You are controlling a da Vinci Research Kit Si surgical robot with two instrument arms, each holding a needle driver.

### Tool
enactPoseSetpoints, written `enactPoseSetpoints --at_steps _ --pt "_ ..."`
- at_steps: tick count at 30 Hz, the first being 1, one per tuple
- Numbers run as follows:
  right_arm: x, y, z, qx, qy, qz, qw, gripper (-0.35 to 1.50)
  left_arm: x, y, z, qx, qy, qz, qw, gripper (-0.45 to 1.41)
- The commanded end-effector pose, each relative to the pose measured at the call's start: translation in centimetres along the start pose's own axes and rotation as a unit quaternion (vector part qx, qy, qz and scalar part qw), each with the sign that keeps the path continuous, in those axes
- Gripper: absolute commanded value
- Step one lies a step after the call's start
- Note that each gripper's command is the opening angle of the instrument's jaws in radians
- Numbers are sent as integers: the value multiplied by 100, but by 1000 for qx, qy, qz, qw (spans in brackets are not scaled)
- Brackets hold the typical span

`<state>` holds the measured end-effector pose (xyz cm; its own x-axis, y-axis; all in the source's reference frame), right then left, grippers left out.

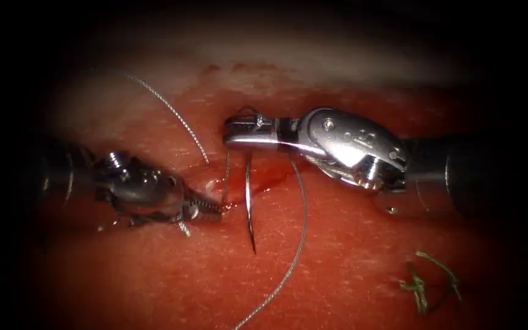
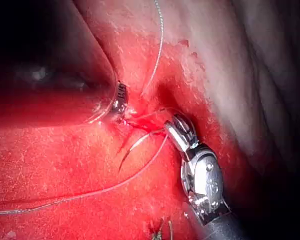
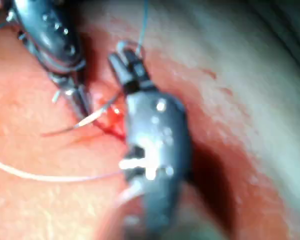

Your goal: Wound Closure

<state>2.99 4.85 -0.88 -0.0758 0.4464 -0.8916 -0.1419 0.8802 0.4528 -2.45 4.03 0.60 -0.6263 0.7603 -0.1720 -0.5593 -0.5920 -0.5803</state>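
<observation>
My right tool (image 1: 234,132) reaches in from the right, shut on the curved needle (image 1: 249,201) near its back end. The needle hangs free above the tissue (image 1: 337,256), its point (image 1: 253,250) toward the front. The cut (image 1: 258,177), wet with red fluid, lies just under it. Thread (image 1: 304,226) sweeps from the right jaws down to the front edge, and another strand (image 1: 172,110) rises from the cut's left lip toward the back left. My left tool (image 1: 220,208) is shut, with its tips against the left lip. The left wrist view shows the needle (image 2: 135,147) to the left of the right tool (image 2: 174,126).
Green cut ends of thread (image 1: 426,284) lie on the tissue at the front right. A pale band of tissue (image 1: 313,61) runs across the back. The right tool's wrist (image 1: 355,146) and the left tool's wrist (image 1: 135,186) sit low on either side of the cut.
</observation>
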Motion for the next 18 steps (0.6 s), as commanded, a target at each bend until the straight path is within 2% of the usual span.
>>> enactPoseSetpoints --at_steps 1,6,13,18 --pt "-7 -2 8 1 1 -4 1000 -35 -1 -3 12 0 -2 -5 1000 3" --pt "-5 -6 11 0 1 -18 1000 -35 -2 -20 24 8 -16 -12 1000 4" --pt "-1 -6 12 -1 6 -28 1000 -35 -15 -29 47 1 -78 -13 997 -7" --pt "-1 -5 12 -2 6 -43 999 -35 -19 -23 57 -21 -134 5 991 -15"
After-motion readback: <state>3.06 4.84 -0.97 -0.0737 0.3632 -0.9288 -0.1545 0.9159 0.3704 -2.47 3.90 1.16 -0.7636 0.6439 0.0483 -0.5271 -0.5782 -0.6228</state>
